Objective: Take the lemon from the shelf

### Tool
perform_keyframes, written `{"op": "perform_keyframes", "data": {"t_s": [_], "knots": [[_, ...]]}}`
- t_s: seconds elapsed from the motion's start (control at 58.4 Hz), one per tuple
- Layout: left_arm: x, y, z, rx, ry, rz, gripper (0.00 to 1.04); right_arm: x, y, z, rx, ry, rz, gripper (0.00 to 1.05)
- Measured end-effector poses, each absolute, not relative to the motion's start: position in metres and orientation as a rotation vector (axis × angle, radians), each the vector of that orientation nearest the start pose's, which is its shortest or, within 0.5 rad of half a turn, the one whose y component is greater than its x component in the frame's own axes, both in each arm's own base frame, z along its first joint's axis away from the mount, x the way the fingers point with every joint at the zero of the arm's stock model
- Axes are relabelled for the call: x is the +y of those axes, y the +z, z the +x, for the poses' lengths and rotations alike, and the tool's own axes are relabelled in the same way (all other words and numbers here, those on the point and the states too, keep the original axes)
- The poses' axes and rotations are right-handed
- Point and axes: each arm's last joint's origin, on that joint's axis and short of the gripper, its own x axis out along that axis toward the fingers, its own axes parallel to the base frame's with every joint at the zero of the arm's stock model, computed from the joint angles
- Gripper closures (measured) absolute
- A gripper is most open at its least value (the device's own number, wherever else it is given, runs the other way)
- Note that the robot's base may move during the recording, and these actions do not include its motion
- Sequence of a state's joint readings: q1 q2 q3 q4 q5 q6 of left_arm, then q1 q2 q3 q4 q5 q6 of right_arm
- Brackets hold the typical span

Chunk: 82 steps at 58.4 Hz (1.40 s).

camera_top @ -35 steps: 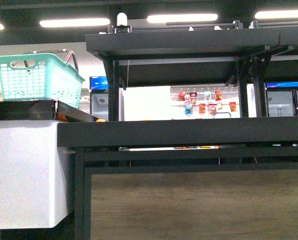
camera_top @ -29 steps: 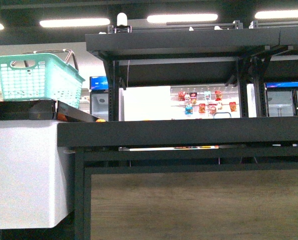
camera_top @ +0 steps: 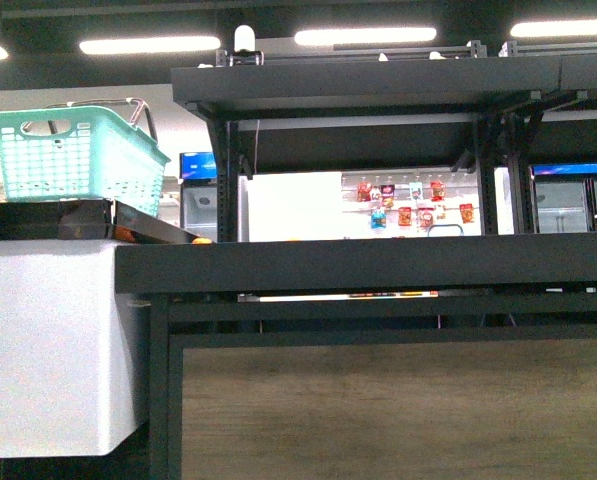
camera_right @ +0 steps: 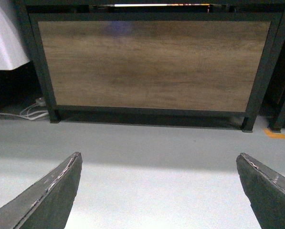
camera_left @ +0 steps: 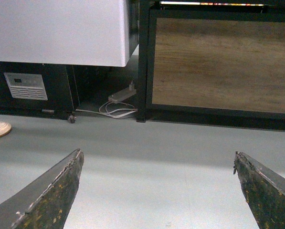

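The black shelf (camera_top: 378, 265) is seen straight ahead with its decks edge-on and a wooden panel (camera_top: 398, 405) below. The lemon cannot be made out in any view. A teal basket (camera_top: 73, 155) is set on a dark surface at the left. The left claw (camera_left: 156, 160) and the right claw (camera_right: 157, 160) are each held wide apart above the grey floor (camera_right: 152, 181).

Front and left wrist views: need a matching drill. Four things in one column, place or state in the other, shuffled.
Things:
1. teal plastic basket
2. black metal shelf
3. white power strip
4. left gripper

Places or states:
a. lying on the grey floor by a black post
b. open, holding nothing
c. up above the white cabinet
d. has a wood-grain panel under its deck

Pairs: 1-c, 2-d, 3-a, 4-b
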<state>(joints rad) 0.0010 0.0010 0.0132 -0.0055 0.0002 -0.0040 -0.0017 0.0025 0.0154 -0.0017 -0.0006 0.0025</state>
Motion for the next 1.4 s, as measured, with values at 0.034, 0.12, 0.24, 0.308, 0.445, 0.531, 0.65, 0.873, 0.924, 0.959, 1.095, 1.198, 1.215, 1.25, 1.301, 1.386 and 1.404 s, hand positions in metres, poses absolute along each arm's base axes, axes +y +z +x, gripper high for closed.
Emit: {"op": "perform_keyframes", "data": {"t_s": [0.034, 0.12, 0.24, 0.308, 0.445, 0.531, 0.65, 0.873, 0.924, 0.959, 1.095, 1.198, 1.215, 1.25, 1.301, 1.386, 1.404], "knots": [[0.0001, 0.1674, 0.0969, -0.007, 0.001, -0.004, 0.08, -0.0001, 0.1684, 0.0969, -0.011, -0.001, 0.002, 0.07], [0.0001, 0.1674, 0.0969, -0.007, 0.001, -0.004, 0.08, -0.0001, 0.1684, 0.0969, -0.011, -0.001, 0.002, 0.07], [0.0001, 0.1674, 0.0969, -0.007, 0.001, -0.004, 0.08, -0.0001, 0.1684, 0.0969, -0.011, -0.001, 0.002, 0.07], [0.0001, 0.1674, 0.0969, -0.007, 0.001, -0.004, 0.08, -0.0001, 0.1684, 0.0969, -0.011, -0.001, 0.002, 0.07], [0.0001, 0.1674, 0.0969, -0.007, 0.001, -0.004, 0.08, -0.0001, 0.1684, 0.0969, -0.011, -0.001, 0.002, 0.07], [0.0001, 0.1674, 0.0969, -0.007, 0.001, -0.004, 0.08, -0.0001, 0.1684, 0.0969, -0.011, -0.001, 0.002, 0.07], [0.0001, 0.1674, 0.0969, -0.007, 0.001, -0.004, 0.08, -0.0001, 0.1684, 0.0969, -0.011, -0.001, 0.002, 0.07], [0.0001, 0.1674, 0.0969, -0.007, 0.001, -0.004, 0.08, -0.0001, 0.1684, 0.0969, -0.011, 0.001, 0.002, 0.07], [0.0001, 0.1674, 0.0969, -0.007, 0.001, -0.004, 0.08, -0.0001, 0.1684, 0.0969, -0.011, 0.001, 0.002, 0.07], [0.0001, 0.1674, 0.0969, -0.007, 0.001, -0.004, 0.08, -0.0001, 0.1684, 0.0969, -0.011, 0.000, 0.002, 0.07], [0.0001, 0.1674, 0.0969, -0.007, 0.001, -0.004, 0.08, -0.0001, 0.1684, 0.0969, -0.011, 0.000, 0.002, 0.07], [0.0001, 0.1674, 0.0969, -0.007, 0.001, -0.004, 0.08, -0.0001, 0.1684, 0.0969, -0.011, 0.000, 0.002, 0.07], [0.0001, 0.1674, 0.0969, -0.007, 0.001, -0.004, 0.08, -0.0001, 0.1684, 0.0969, -0.011, 0.000, 0.002, 0.07], [0.0001, 0.1674, 0.0969, -0.007, 0.001, -0.004, 0.08, -0.0001, 0.1684, 0.0969, -0.011, 0.000, 0.002, 0.07], [0.0001, 0.1674, 0.0969, -0.007, 0.000, -0.004, 0.08, -0.0001, 0.1684, 0.0969, -0.011, -0.001, 0.002, 0.07], [0.0001, 0.1674, 0.0969, -0.007, 0.001, -0.004, 0.08, -0.0001, 0.1684, 0.0969, -0.011, -0.001, 0.002, 0.07], [0.0001, 0.1674, 0.0969, -0.007, 0.001, -0.004, 0.08, -0.0001, 0.1684, 0.0969, -0.011, -0.001, 0.002, 0.07]]}}
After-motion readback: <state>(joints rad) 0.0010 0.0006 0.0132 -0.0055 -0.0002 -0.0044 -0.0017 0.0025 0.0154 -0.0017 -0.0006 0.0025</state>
